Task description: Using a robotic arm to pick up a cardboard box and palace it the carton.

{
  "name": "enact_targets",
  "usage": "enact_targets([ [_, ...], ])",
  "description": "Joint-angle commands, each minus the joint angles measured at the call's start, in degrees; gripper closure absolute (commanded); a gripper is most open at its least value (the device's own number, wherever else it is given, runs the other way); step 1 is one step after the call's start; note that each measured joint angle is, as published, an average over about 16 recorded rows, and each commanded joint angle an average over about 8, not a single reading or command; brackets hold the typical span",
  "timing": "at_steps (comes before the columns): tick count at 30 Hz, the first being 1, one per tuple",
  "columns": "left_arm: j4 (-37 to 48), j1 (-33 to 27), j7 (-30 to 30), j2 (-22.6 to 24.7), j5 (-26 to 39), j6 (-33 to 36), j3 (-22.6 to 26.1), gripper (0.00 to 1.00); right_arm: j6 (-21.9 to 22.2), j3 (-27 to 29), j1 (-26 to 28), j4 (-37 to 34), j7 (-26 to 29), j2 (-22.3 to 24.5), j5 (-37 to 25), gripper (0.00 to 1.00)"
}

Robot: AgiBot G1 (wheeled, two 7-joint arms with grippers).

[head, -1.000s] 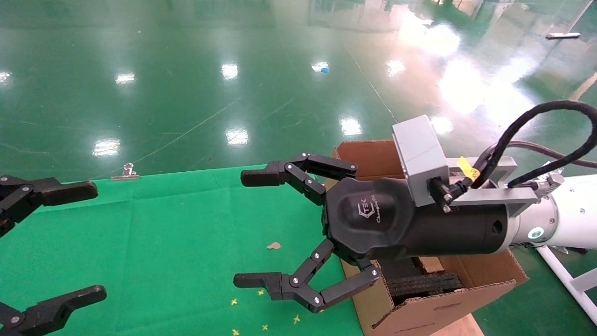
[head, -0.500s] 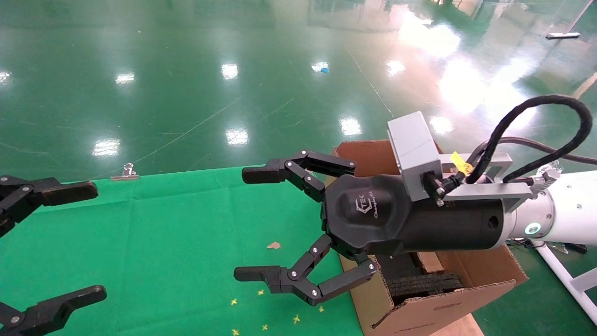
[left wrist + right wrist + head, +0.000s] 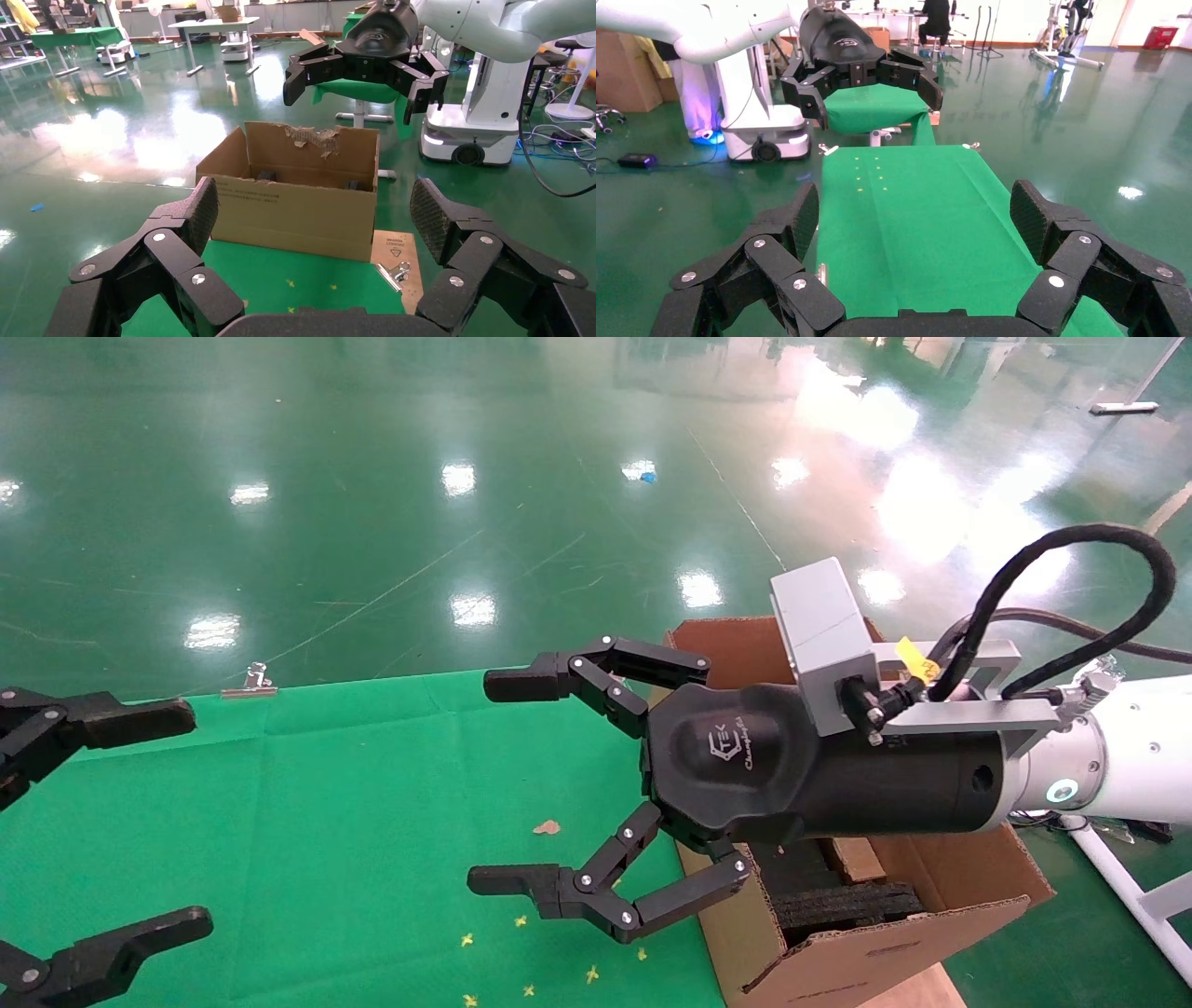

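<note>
The carton (image 3: 885, 961) stands at the right end of the green-clothed table (image 3: 326, 803), flaps up, with black foam (image 3: 847, 905) inside. Beside the foam a small brown cardboard box (image 3: 855, 861) shows, mostly hidden under my right hand. My right gripper (image 3: 498, 782), on the white robotic arm (image 3: 1127, 766), hovers open and empty over the table's right part, its body above the carton's far half. The left wrist view shows the carton (image 3: 295, 210) with a ragged back flap. My left gripper (image 3: 177, 820) hangs open and empty at the left edge.
A metal binder clip (image 3: 250, 680) holds the cloth at the far edge. Another clip (image 3: 393, 272) lies by the board (image 3: 395, 246) under the carton. A brown scrap (image 3: 547, 827) and yellow marks dot the cloth. A white stand leg (image 3: 1127, 887) is right of the carton.
My right arm has barely moved, with its fingers still spread. The left gripper has not moved.
</note>
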Motion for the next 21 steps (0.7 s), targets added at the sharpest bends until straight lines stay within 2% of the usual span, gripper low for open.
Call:
enact_targets([
  [1,0.0,0.0,0.0,0.0,0.0,0.0,0.0,0.00,0.0,0.0,0.0,0.0,0.0,0.0,0.0,0.00],
  [21,0.0,0.0,0.0,0.0,0.0,0.0,0.0,0.00,0.1,-0.1,0.1,-0.1,0.1,0.0,-0.1,0.00],
])
